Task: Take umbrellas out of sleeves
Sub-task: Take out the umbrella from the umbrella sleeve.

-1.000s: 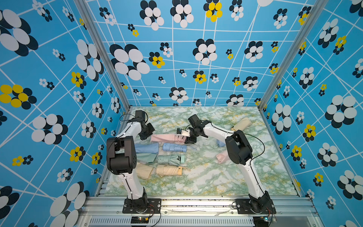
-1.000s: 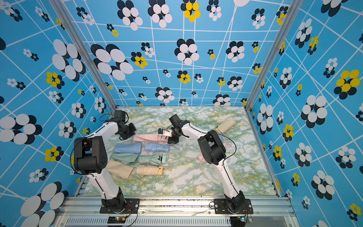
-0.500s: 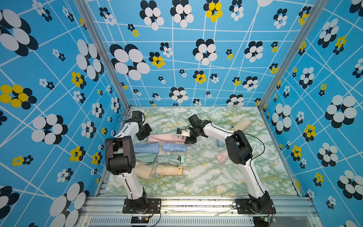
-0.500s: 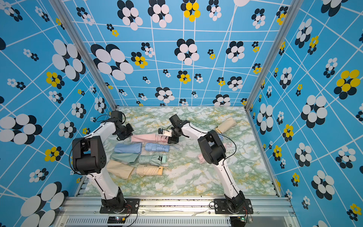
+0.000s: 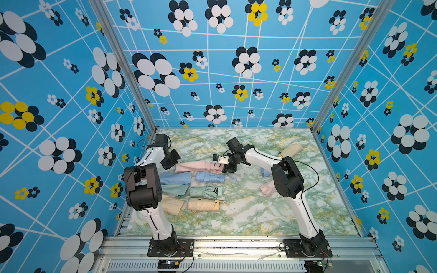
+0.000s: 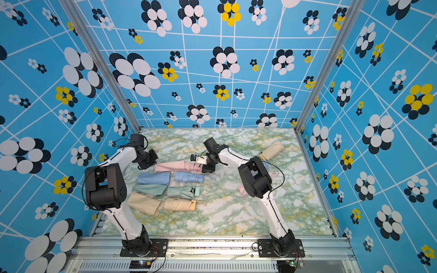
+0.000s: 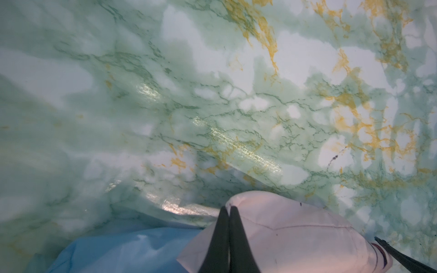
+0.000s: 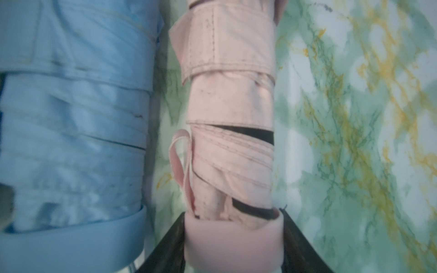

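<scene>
The left gripper (image 7: 228,209) has its two black fingers (image 7: 218,238) pressed flat together, pinching the closed tip of the pink sleeve (image 7: 295,227). The right gripper (image 8: 233,224) clamps the pink umbrella's stubby handle (image 8: 233,243) from both sides. In both top views the two grippers sit at opposite ends of one pink bundle: the left gripper (image 5: 173,160) at the sleeve end and the right gripper (image 5: 228,167) at the handle end. The pink umbrella (image 5: 214,166) shows its pleats and closing strap outside the sleeve mouth, while the rest is inside the pink sleeve (image 5: 189,167).

Just beside it, on the near side, lies the bare blue umbrella (image 5: 209,176); in the right wrist view it runs close alongside the pink one (image 8: 71,118). Its flat blue sleeve (image 5: 176,177) is next to the left gripper. Nearer the robot bases lie a mint umbrella (image 5: 204,191) with a mint sleeve (image 5: 175,189), then a beige umbrella (image 5: 202,205) with a beige sleeve (image 5: 171,205). The left arm's elbow covers the outer ends of these two sleeves.

Well apart, a beige bundle (image 5: 290,150) lies near the far right corner. The right arm's elbow partly hides a blue bundle (image 5: 266,172) and a pink one (image 5: 266,189). Everything rests on the green, white and yellow marbled tabletop (image 5: 236,219).
</scene>
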You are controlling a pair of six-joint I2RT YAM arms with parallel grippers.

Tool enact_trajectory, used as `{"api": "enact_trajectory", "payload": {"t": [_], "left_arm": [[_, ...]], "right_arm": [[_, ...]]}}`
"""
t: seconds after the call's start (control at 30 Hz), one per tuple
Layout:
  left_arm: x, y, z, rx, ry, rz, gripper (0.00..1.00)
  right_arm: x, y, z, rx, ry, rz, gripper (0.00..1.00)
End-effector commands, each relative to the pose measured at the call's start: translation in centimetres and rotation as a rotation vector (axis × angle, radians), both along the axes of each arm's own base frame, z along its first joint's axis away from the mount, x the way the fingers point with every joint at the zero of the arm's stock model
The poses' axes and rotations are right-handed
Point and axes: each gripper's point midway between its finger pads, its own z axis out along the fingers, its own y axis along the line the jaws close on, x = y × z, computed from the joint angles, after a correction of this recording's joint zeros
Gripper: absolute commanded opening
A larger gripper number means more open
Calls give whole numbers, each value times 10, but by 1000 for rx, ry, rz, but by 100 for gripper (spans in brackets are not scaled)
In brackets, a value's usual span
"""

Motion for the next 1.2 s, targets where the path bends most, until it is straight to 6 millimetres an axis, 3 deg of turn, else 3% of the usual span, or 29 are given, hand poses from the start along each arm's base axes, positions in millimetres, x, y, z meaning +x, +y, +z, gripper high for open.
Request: {"api": "enact_trajectory", "payload": {"t": [0.0, 0.67, 0.87, 1.17], "left_arm": [[1, 8, 23, 25, -41, -18, 0], [-1, 35, 38, 118, 0, -95, 0], [-4, 43, 26, 139, 56, -103, 0], [-3, 47, 27, 130, 46, -91, 0]], "right_arm": [[-14, -10, -5, -44, 43, 19, 37], [-16, -10, -7, -46, 47, 25, 37], [-16, -11, -8, -50, 47, 29, 37], [-15, -8, -8, -44, 46, 30, 37]]}}
